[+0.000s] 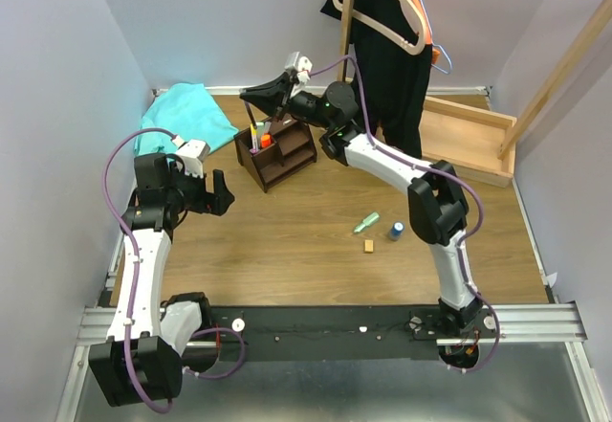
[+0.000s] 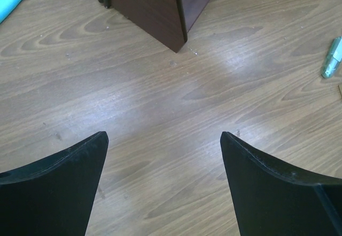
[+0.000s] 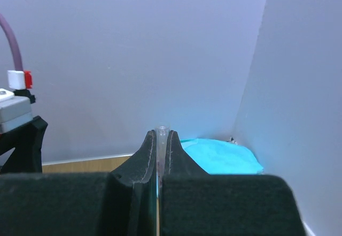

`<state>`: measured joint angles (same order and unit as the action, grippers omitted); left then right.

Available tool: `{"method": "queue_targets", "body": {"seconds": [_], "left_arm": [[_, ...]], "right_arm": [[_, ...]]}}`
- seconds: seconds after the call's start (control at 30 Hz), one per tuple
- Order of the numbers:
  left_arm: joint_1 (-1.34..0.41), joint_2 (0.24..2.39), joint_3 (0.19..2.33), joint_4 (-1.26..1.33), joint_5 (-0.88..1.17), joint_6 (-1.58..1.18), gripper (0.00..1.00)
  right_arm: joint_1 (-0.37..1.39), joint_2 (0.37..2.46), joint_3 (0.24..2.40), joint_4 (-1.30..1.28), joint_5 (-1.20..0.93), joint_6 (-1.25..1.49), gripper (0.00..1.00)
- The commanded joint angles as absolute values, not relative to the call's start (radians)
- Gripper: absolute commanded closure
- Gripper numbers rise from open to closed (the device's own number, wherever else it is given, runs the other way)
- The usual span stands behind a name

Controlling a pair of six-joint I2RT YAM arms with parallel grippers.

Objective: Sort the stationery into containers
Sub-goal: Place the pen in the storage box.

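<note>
My right gripper (image 3: 161, 139) was pinched narrow on the thin pen (image 3: 162, 130), its tip poking up between the fingertips. On the top camera that gripper hung just above the far-left end of the dark brown organizer (image 1: 279, 154). My left gripper (image 2: 163, 137) stood wide open and empty, well above the table (image 2: 160, 86), with the organizer's near corner just beyond it on the far side.

Count time! One pen, in the grip. One yellow marker (image 1: 254, 138) and one orange marker (image 1: 265, 141) stood in the organizer's left slots; whether a pink one sat behind them, I couldn't tell. Loose on the table, well to the right of the organizer and close together, were one pale green marker (image 1: 366, 222), one small blue cylinder (image 1: 395, 231) and one tan block (image 1: 368, 245). One teal cloth (image 1: 177, 116) lay in the far-left corner.
</note>
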<state>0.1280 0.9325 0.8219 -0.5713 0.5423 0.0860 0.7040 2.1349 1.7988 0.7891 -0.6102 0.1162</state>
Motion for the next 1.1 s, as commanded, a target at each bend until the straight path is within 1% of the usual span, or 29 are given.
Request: {"method": "queue_targets", "body": {"seconds": [0.0, 0.2, 0.57, 1.07], "left_arm": [[0.141, 0.925, 0.811, -0.578, 0.525, 0.097, 0.05], [0.144, 0.936, 0.807, -0.574, 0.525, 0.098, 0.05], [0.152, 0.936, 0.81, -0.581, 0.522, 0.103, 0.05], [0.158, 0.948, 0.813, -0.584, 0.525, 0.104, 0.05]], "right_arm": [[0.715, 2.224, 1.893, 0.856, -0.574, 0.178, 0.99], [0.722, 2.272, 1.939, 0.831, -0.586, 0.173, 0.99], [0.726, 2.299, 1.861, 0.842, -0.598, 0.134, 0.99], [0.726, 2.355, 1.839, 0.833, -0.598, 0.075, 0.99]]}}
